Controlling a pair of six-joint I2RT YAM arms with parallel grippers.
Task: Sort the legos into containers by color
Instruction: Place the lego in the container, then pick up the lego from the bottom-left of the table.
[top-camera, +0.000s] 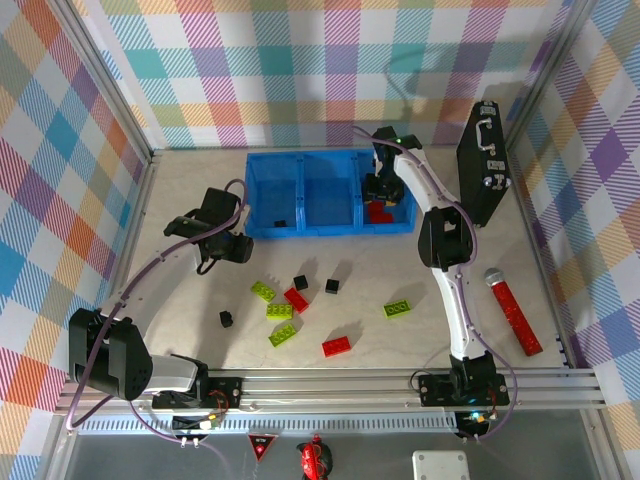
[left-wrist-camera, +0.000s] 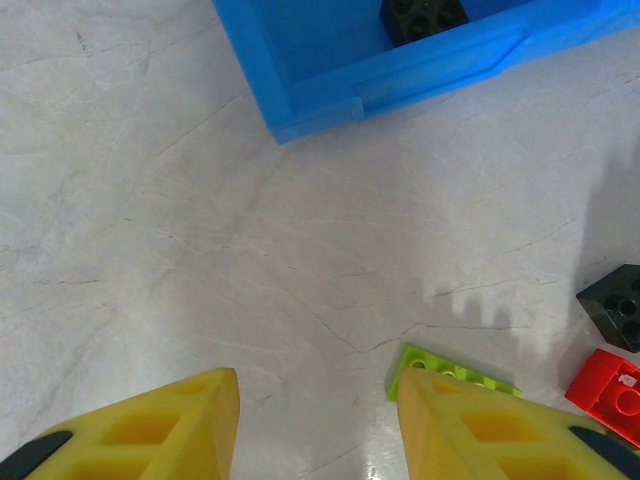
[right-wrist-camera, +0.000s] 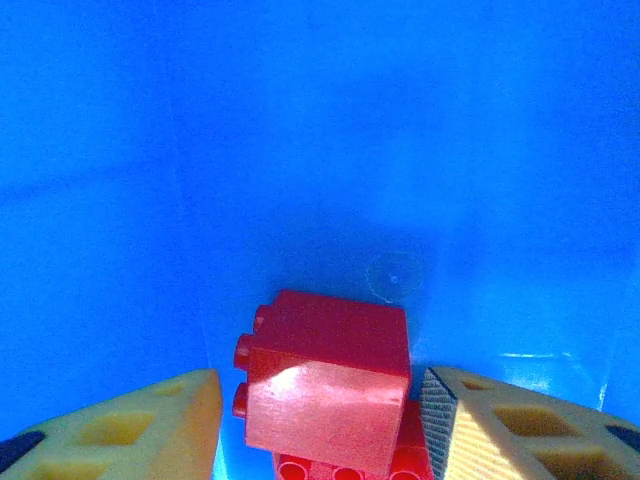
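Observation:
The blue tray (top-camera: 302, 190) stands at the back with three compartments in a row. My right gripper (top-camera: 376, 195) hangs inside its right compartment, open, with a red brick (right-wrist-camera: 325, 385) loose between its fingers atop another red brick (right-wrist-camera: 335, 468). A black cube (top-camera: 281, 222) lies in the left compartment. My left gripper (top-camera: 232, 248) hovers open over bare table in front of the tray's left corner (left-wrist-camera: 300, 115); a lime brick (left-wrist-camera: 450, 368) peeks out beside its right finger. Loose lime (top-camera: 279, 311), red (top-camera: 337, 346) and black (top-camera: 300, 282) legos are scattered mid-table.
A black briefcase (top-camera: 483, 160) leans at the back right. A long red stick with a grey handle (top-camera: 513, 311) lies at the right. Checkered walls close three sides, and a metal rail (top-camera: 330, 385) runs along the near edge.

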